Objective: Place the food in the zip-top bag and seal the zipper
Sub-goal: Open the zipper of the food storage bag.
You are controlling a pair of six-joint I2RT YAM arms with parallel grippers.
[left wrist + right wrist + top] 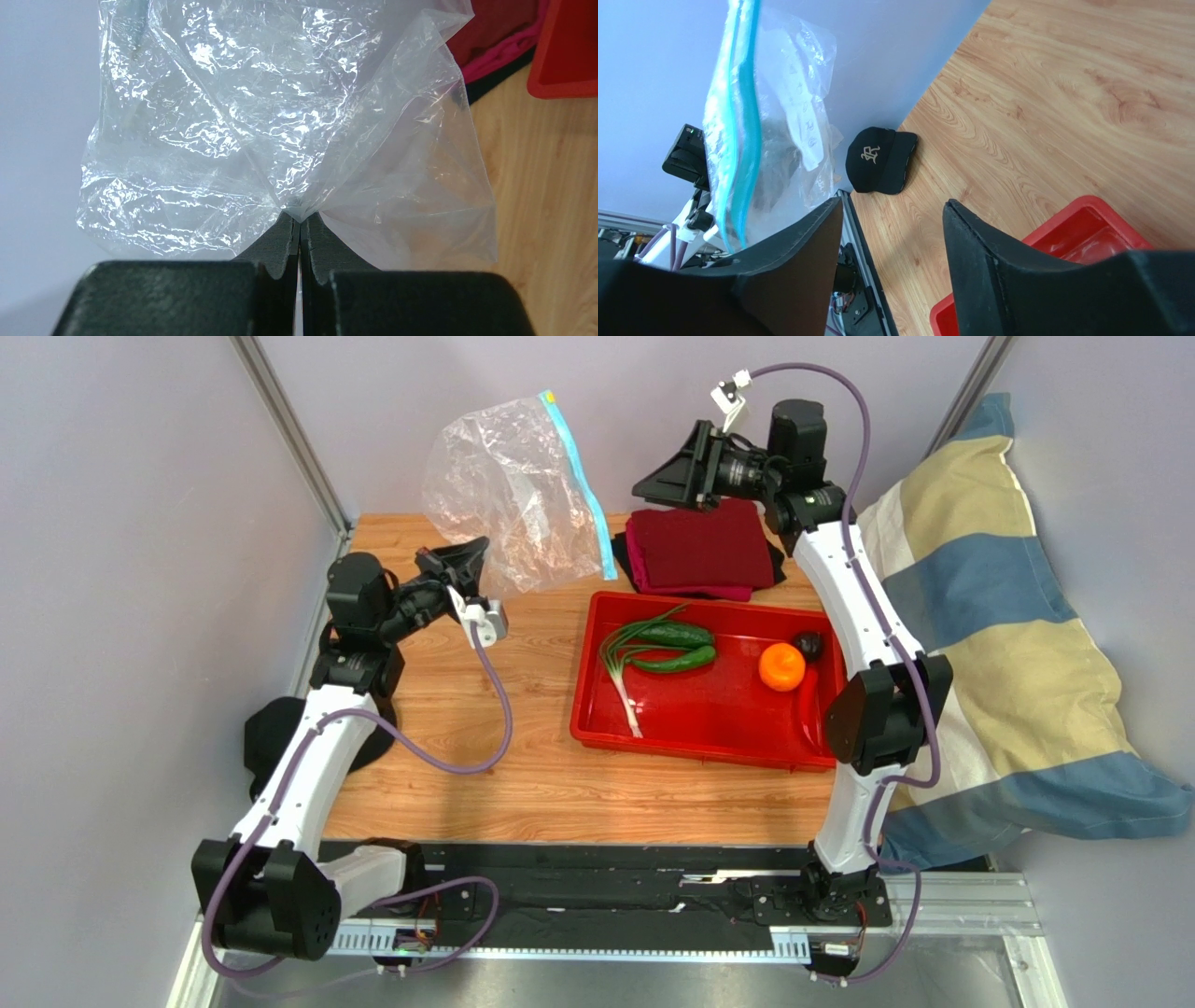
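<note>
The wooden table [477, 798] carries a red tray [730, 717] and, behind it, a folded maroon cloth [701, 546].

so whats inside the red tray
The red tray holds two long green vegetables, a green onion, an orange fruit and a small dark round piece. The right arm covers its near right corner; anything there is hidden.

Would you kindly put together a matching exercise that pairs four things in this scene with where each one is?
Things:
1. bag
2. orange
3. cloth
4. cap

Places:
A. in the tray
B. at the left edge of the table
C. pinched in the left fingers
D. just behind the tray

Pairs: 1-C, 2-A, 3-D, 4-B
</note>
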